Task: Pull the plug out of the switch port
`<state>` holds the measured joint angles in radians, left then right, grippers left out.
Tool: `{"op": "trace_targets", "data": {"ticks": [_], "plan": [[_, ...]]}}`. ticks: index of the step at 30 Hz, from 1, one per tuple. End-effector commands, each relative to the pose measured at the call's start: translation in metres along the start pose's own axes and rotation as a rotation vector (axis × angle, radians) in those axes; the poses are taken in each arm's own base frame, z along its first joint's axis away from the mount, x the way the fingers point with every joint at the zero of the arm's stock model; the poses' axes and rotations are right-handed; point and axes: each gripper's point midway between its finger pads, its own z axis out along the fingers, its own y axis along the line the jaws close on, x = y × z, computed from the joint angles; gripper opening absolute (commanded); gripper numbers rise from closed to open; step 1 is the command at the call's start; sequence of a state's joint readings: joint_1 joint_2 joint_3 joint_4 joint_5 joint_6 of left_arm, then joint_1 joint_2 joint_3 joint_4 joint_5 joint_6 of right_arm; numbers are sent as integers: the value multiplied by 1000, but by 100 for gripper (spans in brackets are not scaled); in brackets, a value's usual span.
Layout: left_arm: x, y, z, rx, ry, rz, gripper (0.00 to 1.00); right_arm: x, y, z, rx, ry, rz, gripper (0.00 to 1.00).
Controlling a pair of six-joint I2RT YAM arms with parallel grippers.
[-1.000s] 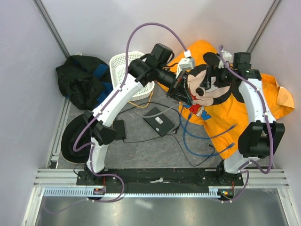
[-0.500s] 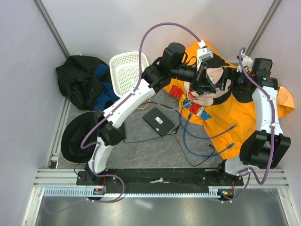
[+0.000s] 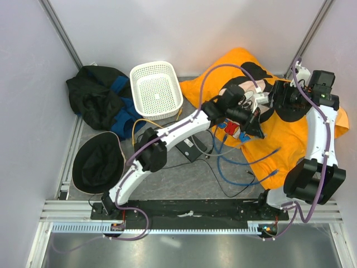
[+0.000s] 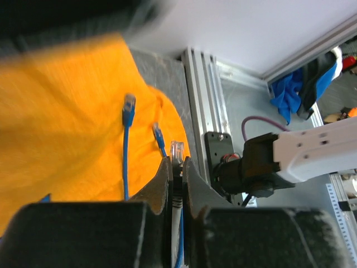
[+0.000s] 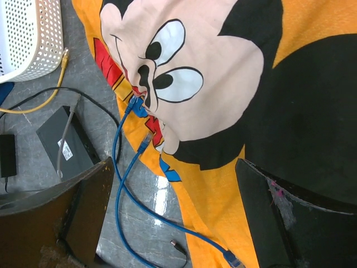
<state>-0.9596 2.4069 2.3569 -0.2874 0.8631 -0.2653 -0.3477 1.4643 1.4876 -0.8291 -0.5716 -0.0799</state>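
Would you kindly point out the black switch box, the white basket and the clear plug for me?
Black switch box [image 5: 81, 146], right wrist view, bare top beside its label.
White basket [image 3: 149, 65], top external view, far rim.
Clear plug [image 4: 177, 149], left wrist view, its transparent tip.

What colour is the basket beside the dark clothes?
White; the basket shows best in the top view.

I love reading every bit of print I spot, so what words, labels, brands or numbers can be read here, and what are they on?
No text here can be read.
White label on the black box: print too small to read.
Orange shirt: red and blue letter shapes beside the cartoon mouse face, creased and partly hidden, unreadable.
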Motion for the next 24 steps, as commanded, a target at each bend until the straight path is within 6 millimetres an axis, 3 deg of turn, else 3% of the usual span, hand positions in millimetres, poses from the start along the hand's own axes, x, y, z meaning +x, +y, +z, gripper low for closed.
{"op": "trace_targets", "data": {"ticks": [1, 2, 4, 7, 8, 9, 10, 11, 12, 14, 15, 17, 18, 19, 21, 24], "plan": [[-25, -35, 12, 58, -47, 92, 31, -20, 5, -27, 26, -88, -60, 98], [-26, -38, 12, 54, -46, 100, 48, -21, 5, -28, 30, -92, -63, 98], [-26, -29, 6, -16, -40, 100, 99, -25, 5, -33, 39, -111, -70, 98], [-52, -36, -24, -74, -68, 171, 100, -33, 10, -38, 37, -145, -57, 98], [-67, -49, -41, -83, -86, 196, 100, -35, 11, -40, 38, -156, -40, 98], [-80, -47, -61, -113, -107, 221, 100, -37, 12, -41, 37, -166, -32, 98], [-81, -46, -73, -132, -105, 217, 100, -43, 15, -45, 35, -193, -43, 98], [-97, -64, -97, -151, -132, 239, 100, -47, 18, -47, 34, -208, -45, 98], [-105, -57, -119, -200, -150, 238, 100, -55, 20, -53, 48, -248, -18, 98], [-95, -50, -148, -261, -129, 204, 100, -63, 19, -58, 91, -285, 12, 98], [-110, -55, -184, -337, -171, 224, 100, -68, 16, -64, 140, -303, 34, 98], [-94, -46, -213, -435, -150, 191, 100, -70, 30, -64, 144, -299, 8, 98], [-100, -56, -249, -533, -172, 240, 100, -68, 43, -64, 129, -284, -17, 98], [-81, -43, -260, -605, -134, 232, 100, -66, 47, -63, 134, -277, -35, 98], [-70, -30, -300, -836, -122, 261, 100, -56, 65, -59, 111, -258, -65, 98], [-41, -33, -348, -1059, -100, 259, 100, -36, 80, -50, 86, -204, -87, 98]]}}
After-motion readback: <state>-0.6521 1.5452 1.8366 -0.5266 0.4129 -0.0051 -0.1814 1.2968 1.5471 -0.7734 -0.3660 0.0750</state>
